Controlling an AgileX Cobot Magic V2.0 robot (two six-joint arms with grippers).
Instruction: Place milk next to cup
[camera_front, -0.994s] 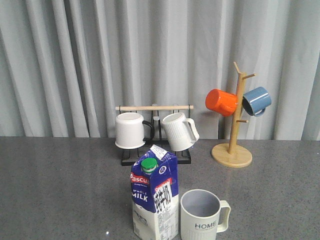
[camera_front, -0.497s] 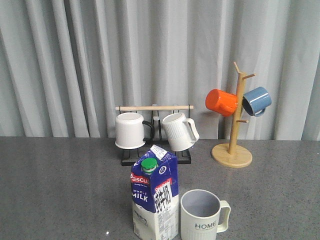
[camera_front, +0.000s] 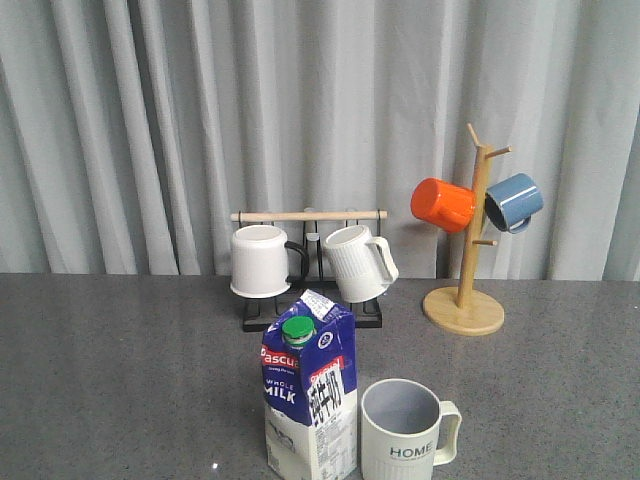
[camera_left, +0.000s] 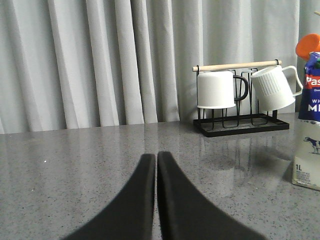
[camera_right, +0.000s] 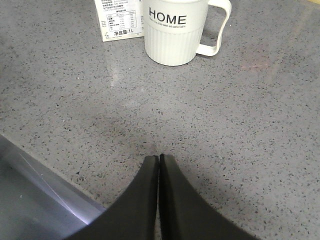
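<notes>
The milk (camera_front: 309, 398), lettered "WHOLE MILK" under a red band, stands upright on the worktop (camera_front: 120, 380) just left of the "HOME" cup (camera_front: 406, 433). Both the left claw (camera_left: 156, 161) and right claw (camera_right: 159, 161) are pressed closed, holding nothing, apart from the cup.

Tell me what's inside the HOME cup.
The cup looks empty: its grey-blue inner wall is bare as far down as the front view shows. The bottom is hidden by the near rim, so I cannot confirm it.

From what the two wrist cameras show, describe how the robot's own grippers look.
Only the fingers show. The left gripper has two matte black fingers, broad at the base and curving in to narrow tips. The right gripper has the same plain black tapering pair. No cables, markings or labels are visible, and neither arm appears in any view.
</notes>
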